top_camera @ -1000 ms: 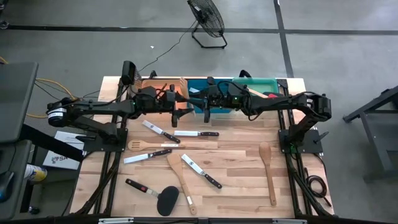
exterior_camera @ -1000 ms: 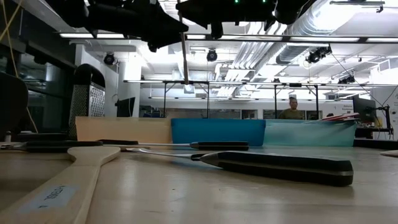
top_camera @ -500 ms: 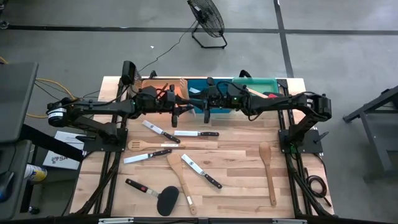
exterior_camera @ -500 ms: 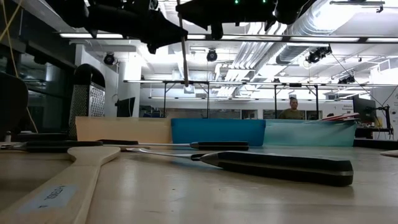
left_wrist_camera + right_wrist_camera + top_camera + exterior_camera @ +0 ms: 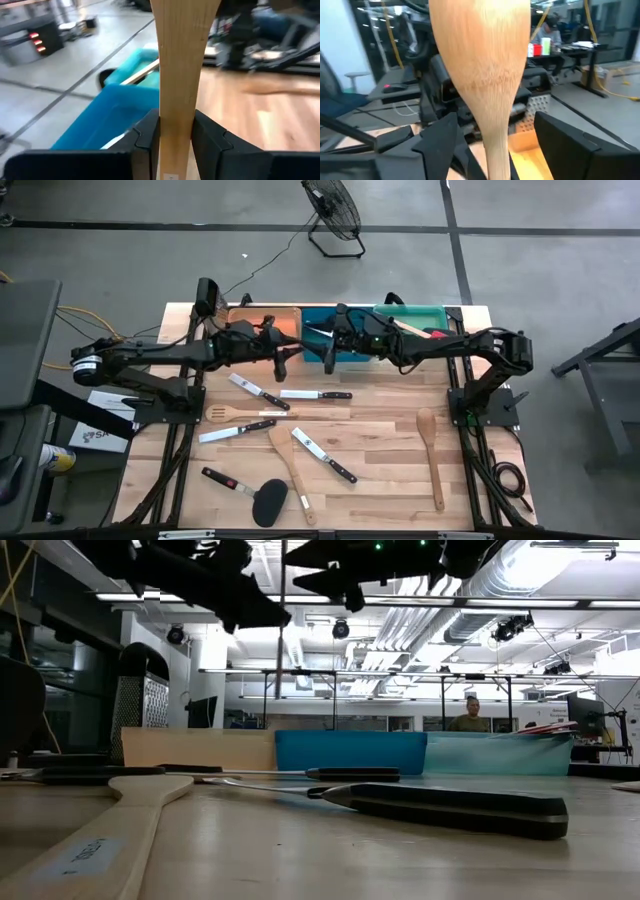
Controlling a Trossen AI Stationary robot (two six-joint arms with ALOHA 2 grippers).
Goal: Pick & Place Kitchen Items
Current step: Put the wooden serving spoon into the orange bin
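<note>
A pale wooden spatula point(image 5: 176, 75) stands upright in the air over the far bins, blade up; in the low view it is a thin vertical line point(image 5: 283, 640). My left gripper point(image 5: 286, 354) reaches in from the table's left and is shut on it. My right gripper point(image 5: 327, 348) comes level from the right and is open. Its fingers point(image 5: 440, 142) stand on either side of the spatula point(image 5: 485, 75), apart from it. Knives, wooden spoons and a black turner lie flat on the table. My left gripper pinches the spatula's handle, well below where it widens into the blade, between its two fingers. The fingers come about level from the table's left and lie across the handle. The spatula is upright and lifted clear, its handle's end hanging below the fingers.
Orange point(image 5: 262, 320), blue point(image 5: 318, 330) and green point(image 5: 420, 315) bins line the far edge. On the table lie knives point(image 5: 315, 394) point(image 5: 323, 454), a wooden fork point(image 5: 235, 415), a wooden spatula point(image 5: 292, 460), a wooden spoon point(image 5: 432, 455) and a black turner point(image 5: 255, 495).
My right gripper has opened and let go of the spatula, which stays in my left gripper. My left gripper has tipped at the wrist. The spatula has swung upright and shifted slightly toward the table's left, uncovering the orange bin in the high view.
</note>
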